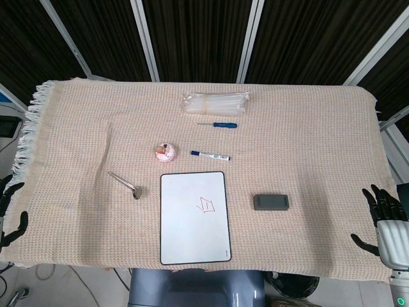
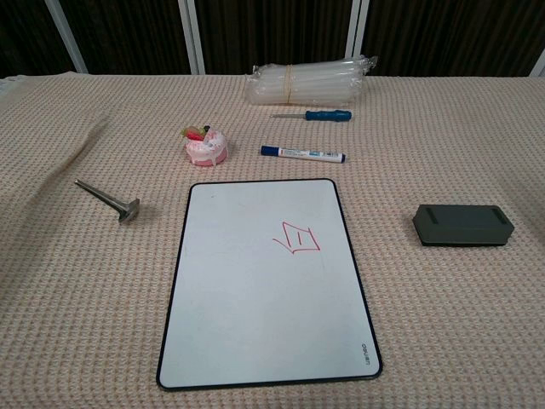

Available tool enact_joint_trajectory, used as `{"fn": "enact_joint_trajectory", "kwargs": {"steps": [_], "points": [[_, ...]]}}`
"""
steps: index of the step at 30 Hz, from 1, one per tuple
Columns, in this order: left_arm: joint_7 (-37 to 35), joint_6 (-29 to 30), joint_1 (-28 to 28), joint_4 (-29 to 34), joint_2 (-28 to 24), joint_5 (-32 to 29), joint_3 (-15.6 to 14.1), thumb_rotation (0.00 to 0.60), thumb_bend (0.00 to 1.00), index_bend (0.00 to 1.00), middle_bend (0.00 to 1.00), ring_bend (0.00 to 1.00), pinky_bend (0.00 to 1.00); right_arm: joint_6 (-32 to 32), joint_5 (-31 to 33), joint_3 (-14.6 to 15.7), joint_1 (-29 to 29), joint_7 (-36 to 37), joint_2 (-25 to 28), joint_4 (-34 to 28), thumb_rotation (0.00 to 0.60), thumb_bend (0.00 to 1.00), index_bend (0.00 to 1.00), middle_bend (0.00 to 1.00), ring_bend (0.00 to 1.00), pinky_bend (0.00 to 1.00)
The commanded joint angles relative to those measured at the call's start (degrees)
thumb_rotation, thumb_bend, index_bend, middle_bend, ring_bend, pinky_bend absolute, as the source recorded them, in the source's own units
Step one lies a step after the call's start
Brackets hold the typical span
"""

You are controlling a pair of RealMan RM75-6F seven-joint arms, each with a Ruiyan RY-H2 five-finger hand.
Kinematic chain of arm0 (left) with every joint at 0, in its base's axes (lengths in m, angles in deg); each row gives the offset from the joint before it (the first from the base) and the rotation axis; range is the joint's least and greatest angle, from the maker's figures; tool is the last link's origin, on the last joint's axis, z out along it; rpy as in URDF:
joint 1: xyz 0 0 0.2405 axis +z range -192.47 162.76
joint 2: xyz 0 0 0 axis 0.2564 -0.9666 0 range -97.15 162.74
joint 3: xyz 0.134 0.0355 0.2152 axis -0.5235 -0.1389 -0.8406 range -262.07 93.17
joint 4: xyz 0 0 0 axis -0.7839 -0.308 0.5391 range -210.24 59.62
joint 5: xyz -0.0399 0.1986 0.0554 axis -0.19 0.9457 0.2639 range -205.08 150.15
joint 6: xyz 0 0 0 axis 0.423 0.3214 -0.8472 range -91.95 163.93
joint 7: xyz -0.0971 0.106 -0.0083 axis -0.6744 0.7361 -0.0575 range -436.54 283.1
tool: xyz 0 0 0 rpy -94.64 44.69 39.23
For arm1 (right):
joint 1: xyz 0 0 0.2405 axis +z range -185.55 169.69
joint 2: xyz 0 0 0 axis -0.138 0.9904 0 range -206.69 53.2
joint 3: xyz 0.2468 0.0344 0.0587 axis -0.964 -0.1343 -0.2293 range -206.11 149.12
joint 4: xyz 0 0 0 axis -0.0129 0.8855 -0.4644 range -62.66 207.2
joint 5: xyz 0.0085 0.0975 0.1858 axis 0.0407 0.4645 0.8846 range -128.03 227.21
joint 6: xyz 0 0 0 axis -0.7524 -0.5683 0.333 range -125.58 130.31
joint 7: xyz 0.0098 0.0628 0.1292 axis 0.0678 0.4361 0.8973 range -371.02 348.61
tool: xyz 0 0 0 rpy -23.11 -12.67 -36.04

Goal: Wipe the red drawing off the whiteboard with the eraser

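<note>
- The table (image 1: pixel 77 249), under a woven beige cloth (image 2: pixel 77 281), carries everything; the weave looks grippy, so I judge that flat things will not skate easily on it.
- The whiteboard (image 2: pixel 247 324) lies flat near the middle of the table's front edge, its long side running front to back. It looks thin, stiff and light, so a firm wipe may push it across the cloth unless it is steadied at a bare edge.
- The red drawing (image 2: pixel 298 239) sits right of the board's centre, in its rear half: a small outline, probably cleared in a few short strokes.
- The eraser (image 2: pixel 463 224) rests on the cloth well to the right of the board, level with the drawing, its long side parallel to the front edge. It appears to be a light, rigid dark block with a soft pad underneath; best taken from above across its two long sides, pad kept down.
- The right hand (image 1: pixel 381 211) hangs at the table's right front corner, fingers spread, holding nothing; it is the nearer one to the eraser.
- The left hand (image 1: pixel 9 214) shows only as dark fingers apart at the left edge, empty as far as can be seen.
- Behind the board lie a blue marker (image 2: pixel 303 153), a pink round object (image 2: pixel 206 146), a screwdriver (image 2: pixel 313 114), a clear plastic bundle (image 2: pixel 308 78), and to its left a metal tool (image 2: pixel 109 201).
</note>
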State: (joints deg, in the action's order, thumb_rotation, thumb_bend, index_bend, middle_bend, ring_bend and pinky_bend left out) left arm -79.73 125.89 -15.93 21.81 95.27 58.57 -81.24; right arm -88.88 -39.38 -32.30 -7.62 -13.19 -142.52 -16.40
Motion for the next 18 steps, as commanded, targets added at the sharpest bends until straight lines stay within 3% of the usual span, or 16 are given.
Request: {"fn": "enact_joint_trajectory", "kwargs": {"steps": [1, 18], "points": [[0.1, 0.0, 0.0, 0.1, 0.0, -0.1, 0.0, 0.600, 0.48, 0.17, 0.02, 0.00, 0.00, -0.1, -0.1, 0.0, 0.0, 0.0, 0.0, -0.1, 0.600, 0.10, 0.00, 0.01, 0.04, 0.13], [0.6, 0.4, 0.1, -0.2, 0.3, -0.1, 0.1, 0.600, 0.48, 0.17, 0.02, 0.00, 0.00, -0.6, 0.1, -0.2, -0.2, 0.2, 0.3, -0.5, 0.600, 0.10, 0.00, 0.01, 0.04, 0.13]]}}
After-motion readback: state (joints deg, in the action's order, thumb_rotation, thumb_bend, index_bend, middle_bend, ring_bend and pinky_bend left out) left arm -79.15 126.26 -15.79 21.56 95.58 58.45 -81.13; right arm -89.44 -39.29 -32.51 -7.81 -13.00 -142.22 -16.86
